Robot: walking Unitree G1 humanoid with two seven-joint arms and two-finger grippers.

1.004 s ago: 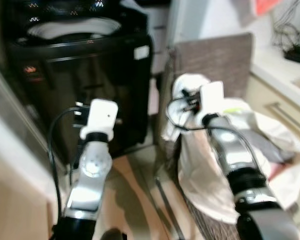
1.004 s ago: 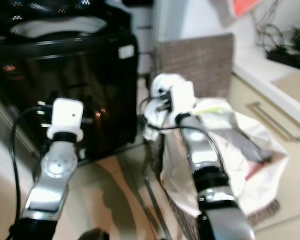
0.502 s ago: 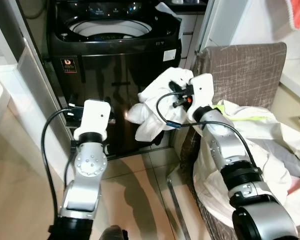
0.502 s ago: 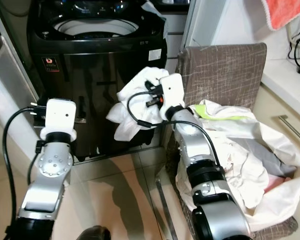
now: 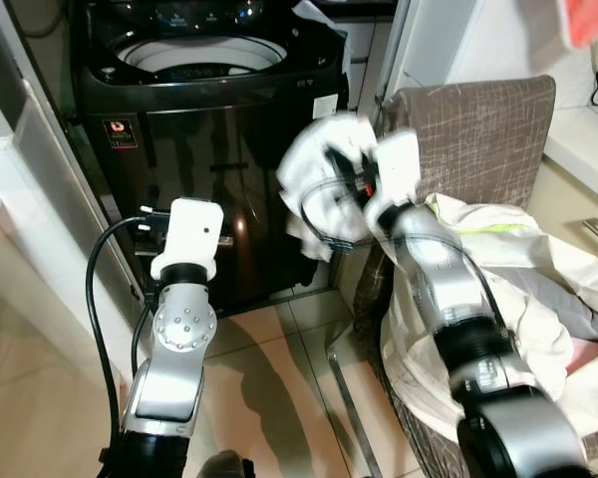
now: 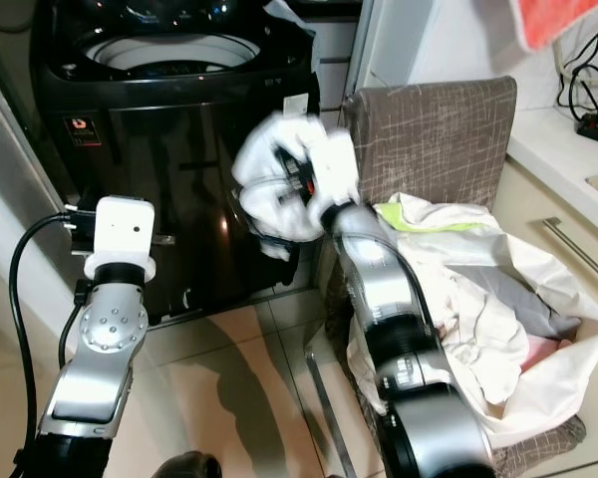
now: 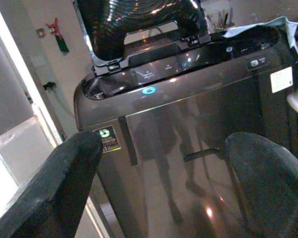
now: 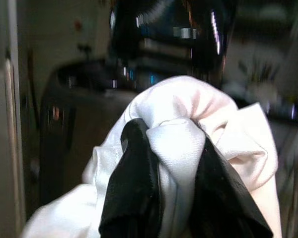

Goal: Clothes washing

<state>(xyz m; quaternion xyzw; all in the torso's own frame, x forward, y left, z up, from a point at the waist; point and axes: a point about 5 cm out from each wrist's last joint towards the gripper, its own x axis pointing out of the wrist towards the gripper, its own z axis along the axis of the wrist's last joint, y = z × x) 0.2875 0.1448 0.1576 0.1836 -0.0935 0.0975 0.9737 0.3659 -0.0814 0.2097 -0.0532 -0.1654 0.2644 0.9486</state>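
White garment between right fingers

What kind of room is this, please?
Probably a home laundry corner: a black top-loading washing machine stands open, a fabric hamper full of laundry sits beside it, and the right gripper holds a white garment.

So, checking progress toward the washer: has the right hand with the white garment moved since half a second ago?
Yes. The right hand, shut on the white garment, has risen toward the washing machine rim.

The right end effector has lifted the white garment out of the laundry basket — up toward the washing machine.
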